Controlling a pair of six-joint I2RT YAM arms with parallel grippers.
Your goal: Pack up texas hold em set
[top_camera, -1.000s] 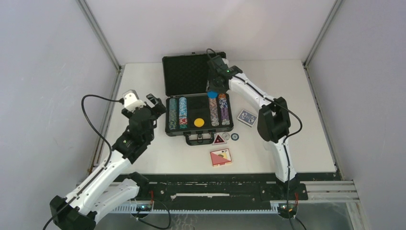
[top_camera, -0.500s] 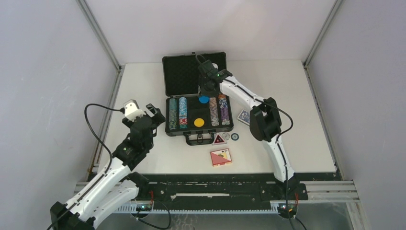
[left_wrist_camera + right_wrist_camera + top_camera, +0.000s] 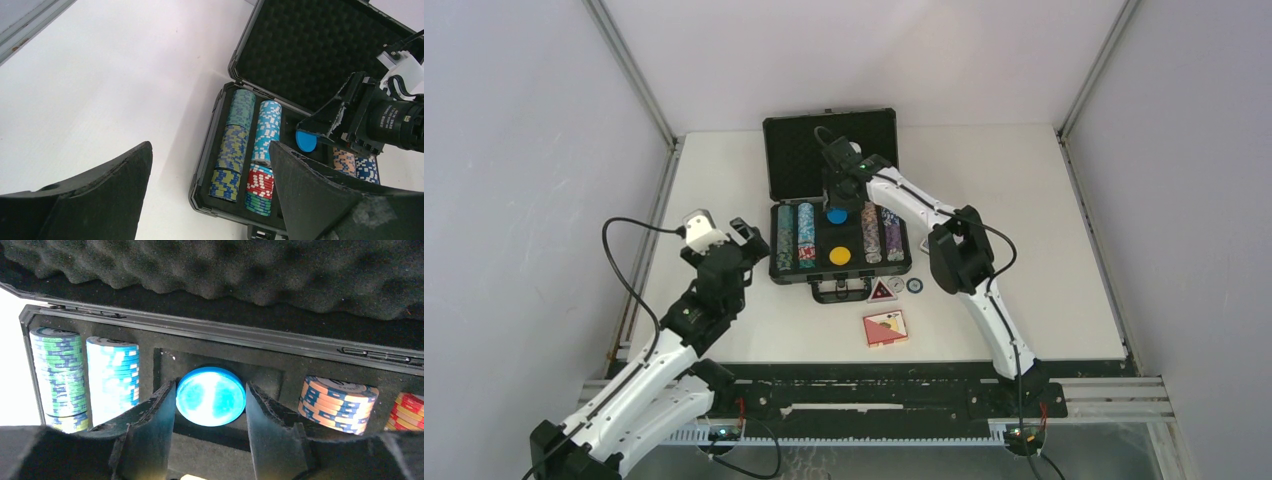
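1. Nearest the arm bases, the red card deck [image 3: 885,328] is lying flat on the white table [image 3: 1044,250], outside the case.
2. Just beyond it, a triangular button [image 3: 882,291] and two small round buttons [image 3: 905,285] are sitting on the table. They are beside the handle [image 3: 839,292] and close to the front wall of the case.
3. The left gripper [image 3: 207,150] is hovering over the table to the left of the case. Its jaws are standing wide apart, with nothing between them.
4. The black briefcase [image 3: 842,278] is lying open in the middle of the table, its handle facing the arms and its lid standing up at the far side.
5. Rows of poker chips [image 3: 232,145] are lying in its slots, two rows on the left and two on the right. A yellow round button [image 3: 839,254] is resting in the central compartment between them.
6. The right gripper [image 3: 210,386] is reaching over the case and clamping a blue round button [image 3: 210,400] by its edges between both fingers. It is holding the button at the far end of the central compartment, between the chip rows. Whether the button is touching the compartment floor cannot be told.
7. Farthest back, the dimpled foam lining [image 3: 824,150] is covering the inside of the raised lid.
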